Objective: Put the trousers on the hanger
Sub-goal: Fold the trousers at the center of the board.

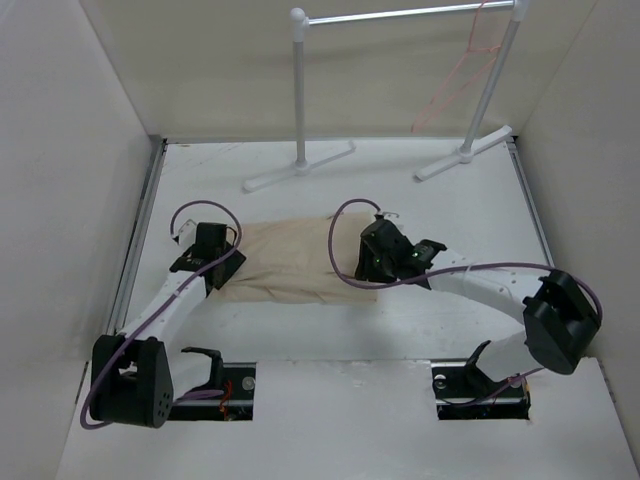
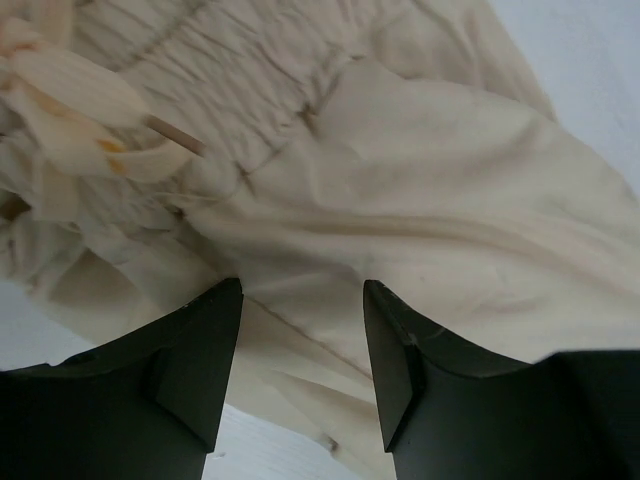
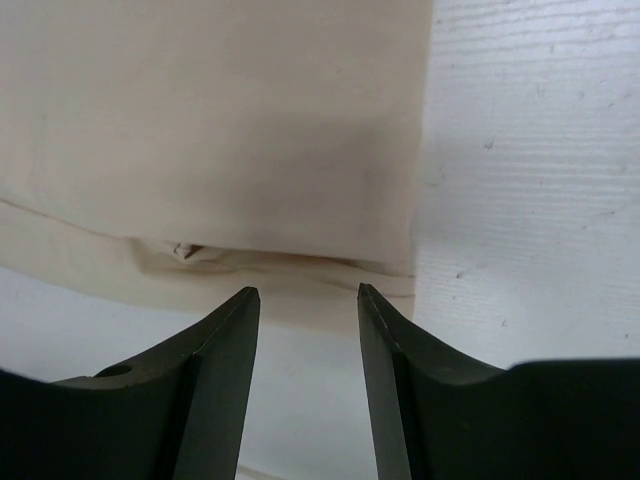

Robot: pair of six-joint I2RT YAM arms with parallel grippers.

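White table (image 1: 330,330) with folded beige trousers (image 1: 285,262) at its middle, white rail stand (image 1: 299,95) behind

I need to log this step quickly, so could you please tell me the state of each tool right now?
Left tool: open, holding nothing, over the trousers.
Right tool: open, holding nothing, at the trousers' edge.

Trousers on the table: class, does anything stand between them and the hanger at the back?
No loose thing does. Only the white rail stand itself: its feet rest on the table between the trousers and the hanger, which hangs from the rail near the right post.
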